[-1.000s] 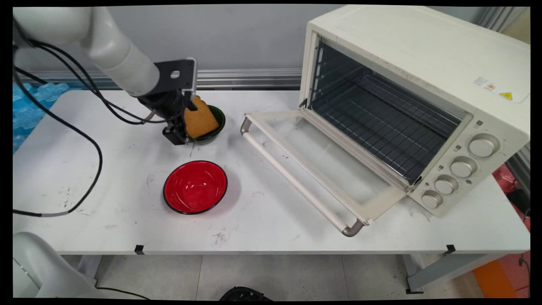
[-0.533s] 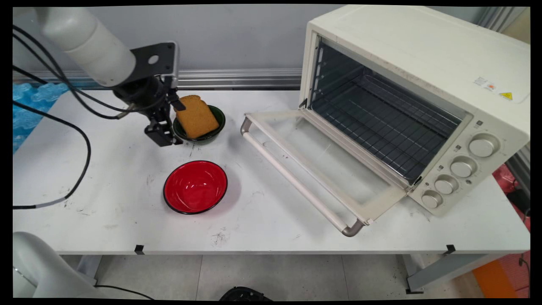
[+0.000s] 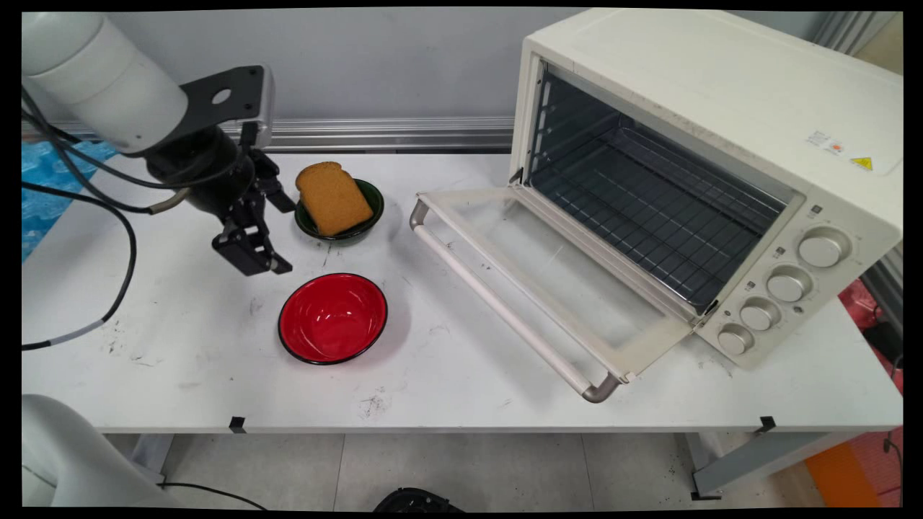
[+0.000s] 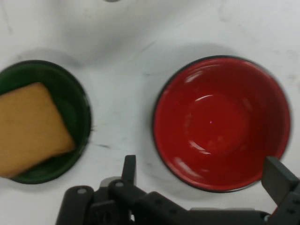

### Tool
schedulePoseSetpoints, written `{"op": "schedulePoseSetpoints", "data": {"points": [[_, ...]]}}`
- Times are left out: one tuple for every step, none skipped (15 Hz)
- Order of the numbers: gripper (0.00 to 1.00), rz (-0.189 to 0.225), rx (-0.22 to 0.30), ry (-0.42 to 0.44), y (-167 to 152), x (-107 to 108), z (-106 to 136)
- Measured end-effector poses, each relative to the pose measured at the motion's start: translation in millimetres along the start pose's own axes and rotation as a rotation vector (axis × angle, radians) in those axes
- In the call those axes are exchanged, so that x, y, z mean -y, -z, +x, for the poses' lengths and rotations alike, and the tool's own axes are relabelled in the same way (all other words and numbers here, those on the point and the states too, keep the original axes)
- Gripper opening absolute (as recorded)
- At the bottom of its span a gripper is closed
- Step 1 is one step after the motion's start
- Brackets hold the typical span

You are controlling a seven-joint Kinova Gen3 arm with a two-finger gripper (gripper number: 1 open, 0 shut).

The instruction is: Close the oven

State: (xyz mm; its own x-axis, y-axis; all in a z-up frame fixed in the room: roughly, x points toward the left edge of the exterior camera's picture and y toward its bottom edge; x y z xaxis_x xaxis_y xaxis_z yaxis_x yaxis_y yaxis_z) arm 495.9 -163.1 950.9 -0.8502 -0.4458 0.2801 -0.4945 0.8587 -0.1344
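My gripper (image 3: 280,236) hangs open and holds nothing, left of the green bowl (image 3: 376,209) and just behind the left rim of the red bowl (image 3: 332,318). A brown slice of bread (image 3: 332,197) leans in the green bowl, with its top over the rim. In the hand view the gripper (image 4: 204,171) is at the bottom edge, its right finger over the red bowl's lower right rim. There the red bowl (image 4: 220,122) lies empty at the right, and the green bowl (image 4: 78,105) with the bread (image 4: 30,126) is at the left edge.
A cream toaster oven (image 3: 721,108) stands at the right, its glass door (image 3: 548,288) folded down flat onto the table and its wire rack bare. Black cables (image 3: 130,238) hang from the arm over the table's left side.
The gripper has drawn away from the bread, moving left and toward the table's near side. The bread stays in the green bowl.
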Motion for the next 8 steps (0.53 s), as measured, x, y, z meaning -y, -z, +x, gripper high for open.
{"op": "schedulePoseSetpoints", "data": {"points": [[1.0,-0.01,-0.003,0.012,2.1,-3.5,0.0],[1.0,-0.022,-0.008,0.027,4.4,-7.4,0.1],[1.0,-0.036,-0.014,0.044,6.5,-12.2,0.5],[1.0,-0.049,-0.02,0.058,8.2,-16.9,1.2],[1.0,-0.059,-0.025,0.068,9.4,-20.8,1.9],[1.0,-0.065,-0.03,0.075,9.9,-23.3,2.8],[1.0,-0.073,-0.036,0.086,10.5,-26.8,4.4],[1.0,-0.078,-0.042,0.094,10.7,-29.4,5.8]]}}
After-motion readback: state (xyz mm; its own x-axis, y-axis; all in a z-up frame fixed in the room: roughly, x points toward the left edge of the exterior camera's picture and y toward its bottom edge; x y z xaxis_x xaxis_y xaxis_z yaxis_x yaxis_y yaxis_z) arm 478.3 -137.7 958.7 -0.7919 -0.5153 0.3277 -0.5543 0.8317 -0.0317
